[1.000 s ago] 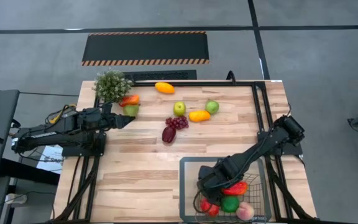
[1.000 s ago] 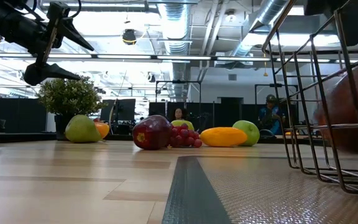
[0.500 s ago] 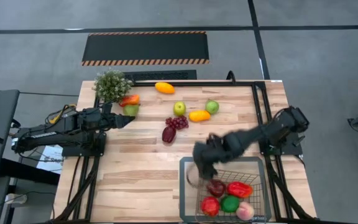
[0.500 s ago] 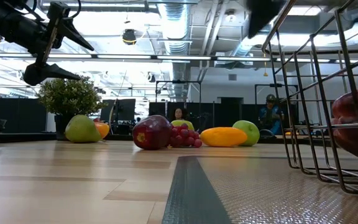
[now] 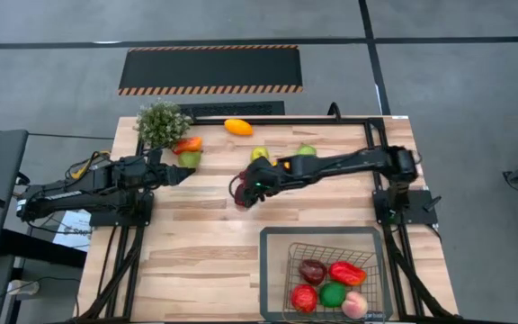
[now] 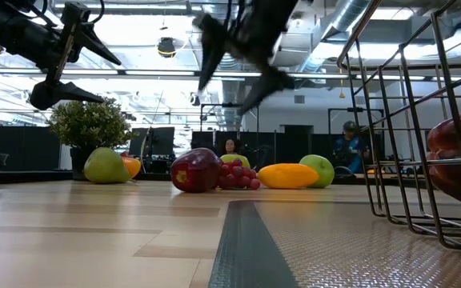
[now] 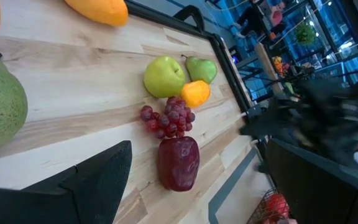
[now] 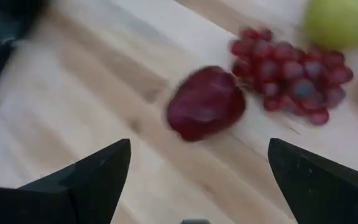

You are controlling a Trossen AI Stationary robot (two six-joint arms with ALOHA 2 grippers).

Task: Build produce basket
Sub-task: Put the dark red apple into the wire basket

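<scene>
Right gripper (image 5: 245, 192) hangs jaws wide and empty over the dark maroon fruit (image 5: 244, 194) beside the grape bunch (image 5: 257, 176), mid-table, well apart from the basket (image 5: 272, 236) already holding five pieces. This looks like a fresh pick: drop, straddle it, close. Left gripper (image 5: 187, 174) waits open near the potted plant (image 5: 161, 123); pale wooden table (image 5: 196, 234), open office behind

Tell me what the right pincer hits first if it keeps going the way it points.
Most likely the maroon fruit: the open right pincer frames it, grapes just beyond. Depth is unclear, so it may meet the table beside the fruit.
</scene>
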